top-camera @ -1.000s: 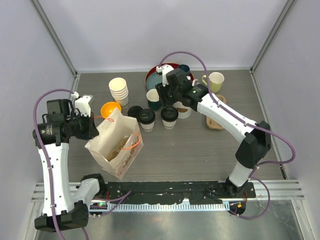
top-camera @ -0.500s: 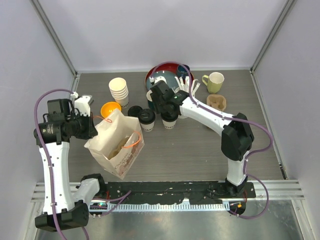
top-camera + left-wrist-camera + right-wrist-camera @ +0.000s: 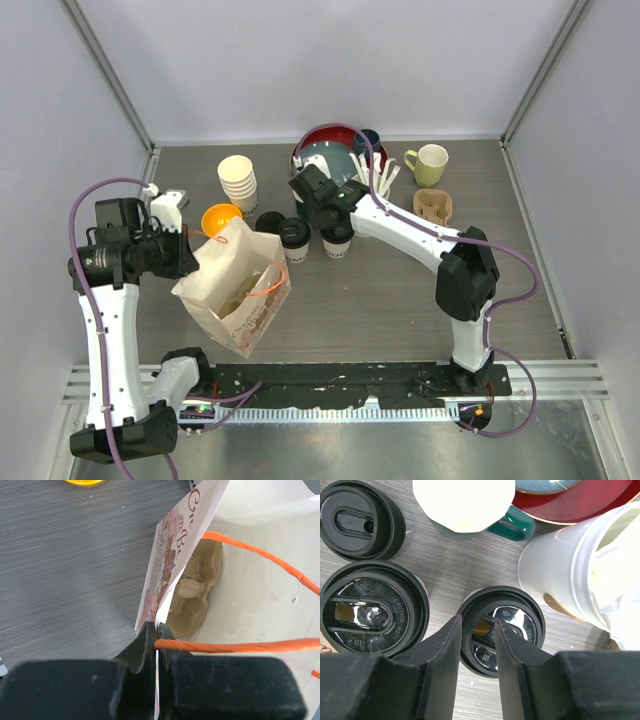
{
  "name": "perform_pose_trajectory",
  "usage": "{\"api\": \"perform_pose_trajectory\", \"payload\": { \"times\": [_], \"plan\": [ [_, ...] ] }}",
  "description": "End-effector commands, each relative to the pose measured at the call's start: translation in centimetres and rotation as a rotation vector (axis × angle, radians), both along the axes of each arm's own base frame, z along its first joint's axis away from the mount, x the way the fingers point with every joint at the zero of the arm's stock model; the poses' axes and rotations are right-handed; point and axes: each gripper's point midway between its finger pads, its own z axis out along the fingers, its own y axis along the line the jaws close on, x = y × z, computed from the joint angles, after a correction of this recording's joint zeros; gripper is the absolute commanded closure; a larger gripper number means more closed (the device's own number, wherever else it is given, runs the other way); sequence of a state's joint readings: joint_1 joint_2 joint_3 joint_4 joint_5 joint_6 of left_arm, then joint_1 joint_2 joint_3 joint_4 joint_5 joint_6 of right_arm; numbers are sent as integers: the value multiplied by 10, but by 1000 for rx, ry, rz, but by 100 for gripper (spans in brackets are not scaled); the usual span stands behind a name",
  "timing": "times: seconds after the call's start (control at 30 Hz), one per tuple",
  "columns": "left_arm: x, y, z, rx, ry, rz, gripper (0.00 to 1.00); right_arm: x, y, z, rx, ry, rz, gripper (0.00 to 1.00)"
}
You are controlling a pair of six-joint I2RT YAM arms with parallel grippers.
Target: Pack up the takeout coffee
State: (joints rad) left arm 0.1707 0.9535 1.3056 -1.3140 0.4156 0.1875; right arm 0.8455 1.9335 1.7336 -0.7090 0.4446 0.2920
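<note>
**While the bag is held at its rim: both coffees on the table**

Where the top view looks down, the left gripper (image 3: 190, 252) pinches the paper bag (image 3: 235, 295). The left lidded cup (image 3: 293, 240) and the right lidded cup (image 3: 338, 238) stand on the table just beside the bag, and the right gripper (image 3: 330, 212) is over the right one.

Left wrist: the jaws are pressed together on the bag's wall and its orange handle (image 3: 260, 555). A cardboard carrier (image 3: 195, 592) lies inside the bag.

Right wrist: the fingers (image 3: 445, 650) are spread above the right cup's black lid. The contents of the white tub (image 3: 560, 565) are unclear.

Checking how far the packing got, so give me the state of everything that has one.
Paper bag: open, standing, rim pinched.
Cup carrier: inside the bag.
Left tool: shut on the bag rim.
Right tool: jaws apart, over a cup lid.
Cup under right tool: lidded, upright.
Cup beside it: lidded, upright, untouched.
Loose lid: lying flat, on no cup.
</note>
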Motion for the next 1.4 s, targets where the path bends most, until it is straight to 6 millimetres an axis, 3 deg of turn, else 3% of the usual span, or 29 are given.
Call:
{"api": "perform_pose_trajectory", "payload": {
  "times": [0.0,0.17,0.3,0.93,1.17,1.37],
  "plan": [
    [-1,-3,4,-15,-17,-4,100,1,-1,38,15,-68,-30,62],
    [0,0,6,-2,-11,3,100,-7,1,28,38,-36,-11,62],
    [0,2,7,8,-15,8,100,-2,1,16,15,-20,-16,62],
    [2,-1,0,1,20,-38,100,-1,2,-10,-20,21,-22,74],
    [-2,-1,-1,9,26,-57,100,-4,-2,-19,-35,33,-27,75],
    [-1,-3,0,-3,24,-66,100,-6,-4,-23,-45,44,-17,85]
  ]
}}
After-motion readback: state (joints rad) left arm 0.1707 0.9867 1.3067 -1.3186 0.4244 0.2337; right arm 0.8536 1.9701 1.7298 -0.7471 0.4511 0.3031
